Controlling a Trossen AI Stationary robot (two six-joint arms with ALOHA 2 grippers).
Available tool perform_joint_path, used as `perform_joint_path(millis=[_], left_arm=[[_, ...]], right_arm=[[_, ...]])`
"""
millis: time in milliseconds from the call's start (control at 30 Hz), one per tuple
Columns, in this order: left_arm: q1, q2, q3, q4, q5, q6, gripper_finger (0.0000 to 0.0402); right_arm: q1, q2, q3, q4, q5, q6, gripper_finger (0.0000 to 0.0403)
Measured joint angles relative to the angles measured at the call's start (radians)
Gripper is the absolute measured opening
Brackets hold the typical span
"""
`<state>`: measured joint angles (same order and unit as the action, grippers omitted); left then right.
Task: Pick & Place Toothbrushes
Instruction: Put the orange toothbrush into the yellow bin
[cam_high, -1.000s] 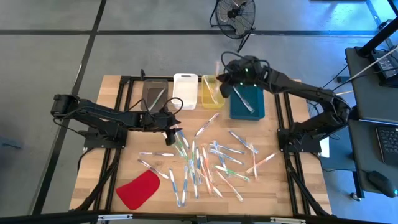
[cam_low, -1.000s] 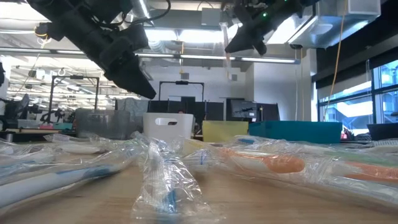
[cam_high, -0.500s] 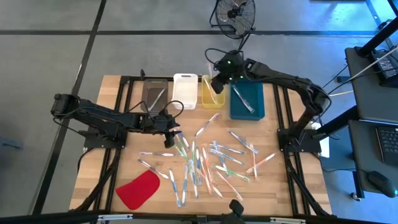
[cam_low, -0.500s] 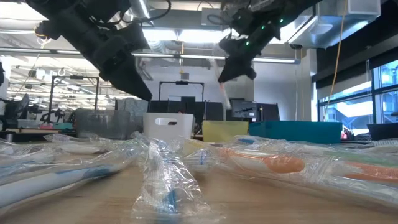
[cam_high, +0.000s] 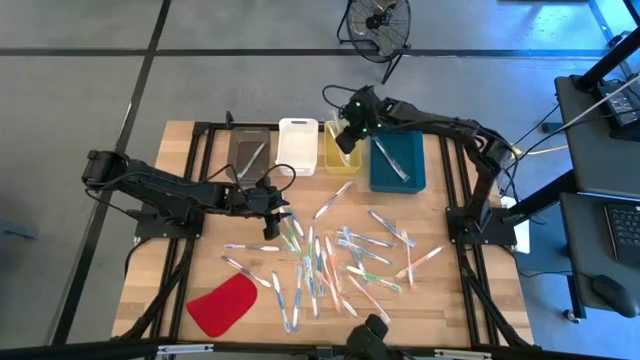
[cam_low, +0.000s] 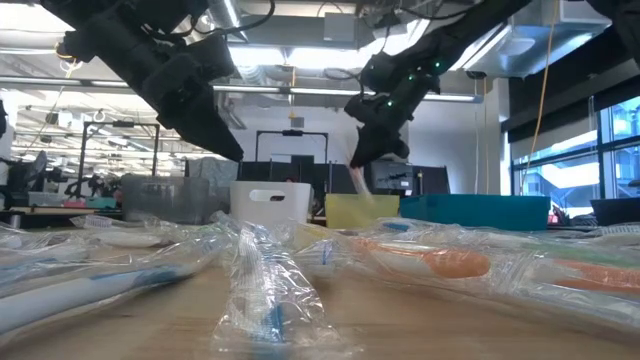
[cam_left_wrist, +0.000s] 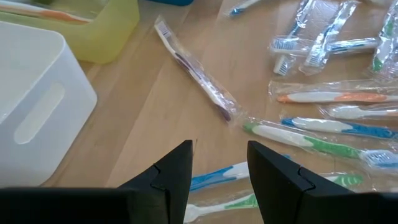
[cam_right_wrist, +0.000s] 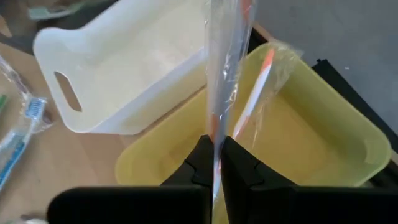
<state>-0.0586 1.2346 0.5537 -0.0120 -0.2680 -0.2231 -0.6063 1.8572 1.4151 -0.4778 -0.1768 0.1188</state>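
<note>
Near and mid-table: wrapped toothbrushes (cam_high: 340, 262) lie scattered across the wood. My left gripper (cam_left_wrist: 219, 163) hovers over the pile's left edge, fingers spread, holding nothing. Far side: my right gripper (cam_right_wrist: 216, 157) hangs above the yellow bin (cam_high: 343, 148), fingers pressed together on a wrapped orange toothbrush (cam_right_wrist: 225, 81) that dangles into it. The white bin (cam_high: 297, 146) stands just left.

Wrapped toothbrush (cam_right_wrist: 222, 74) over yellow bin (cam_right_wrist: 323, 137)
</note>
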Motion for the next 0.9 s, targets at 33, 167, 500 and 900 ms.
perform_joint_path(millis=[33,167,500,900], left_arm=[[0.0,0.0,0.0,0.0,0.0,0.0,0.0148],[0.0,0.0,0.0,0.0,-0.002,0.0,0.0148],[0.0,0.0,0.0,0.0,-0.003,0.0,0.0148],[0.0,0.0,0.0,0.0,-0.004,0.0,0.0148]], right_arm=[[-0.001,0.004,0.0,0.0,-0.001,0.0,0.0011],[-0.007,0.018,0.0,-0.002,-0.008,0.004,0.0011],[-0.014,0.087,0.0,0.001,-0.026,0.0,0.002],[-0.02,0.135,-0.001,0.069,0.004,0.032,0.0034]])
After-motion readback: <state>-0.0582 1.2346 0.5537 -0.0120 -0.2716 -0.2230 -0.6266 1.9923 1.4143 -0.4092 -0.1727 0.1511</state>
